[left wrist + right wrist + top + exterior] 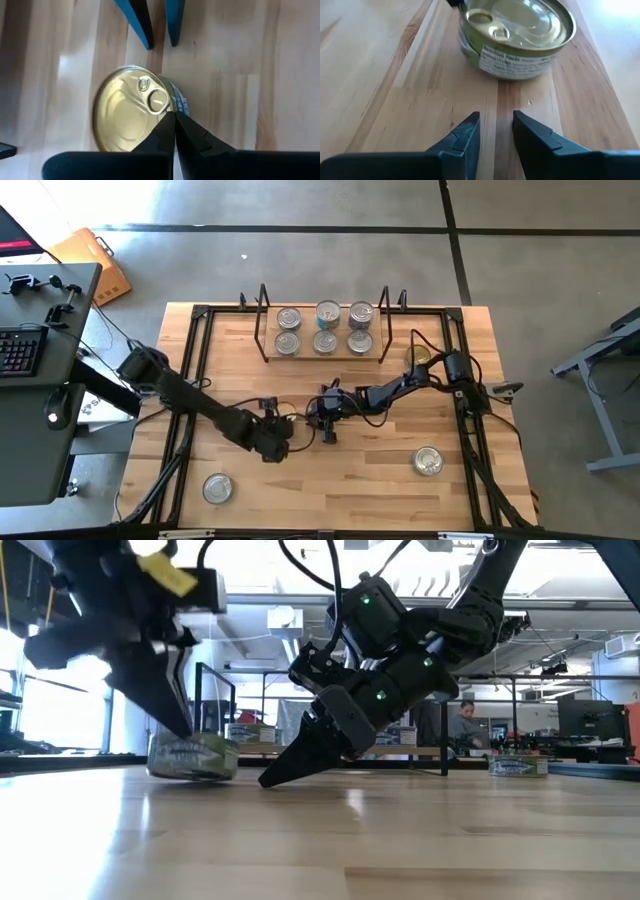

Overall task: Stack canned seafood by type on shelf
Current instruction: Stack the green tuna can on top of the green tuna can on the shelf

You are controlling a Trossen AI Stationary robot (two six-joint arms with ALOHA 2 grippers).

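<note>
A gold-topped tin point(125, 112) stands tilted on the table's middle, also in the right wrist view point(517, 35) and the low view point(193, 757). My left gripper point(173, 116) is shut, its tips at the tin's top rim; it comes down on the tin point(183, 730) from the left arm point(272, 442). My right gripper point(495, 125) stands open, low over the wood a little short of the tin, with nothing between its fingers point(285, 768). The shelf point(305, 357) at the far middle holds several silver-topped tins point(325, 328). My left gripper's shut fingertips meet the tin's top rim point(167, 102), beside the pull tab. They slant down from above. The tin stays on the table with its top up. Whether they press it or only touch, I cannot tell.
Loose tins lie at the near left point(218, 488), the near right point(428, 462) and, gold-topped, by the shelf's right end point(420, 355). Black frame rails point(190, 380) run along the table's edges. Bare wood lies between the shelf and the grippers.
</note>
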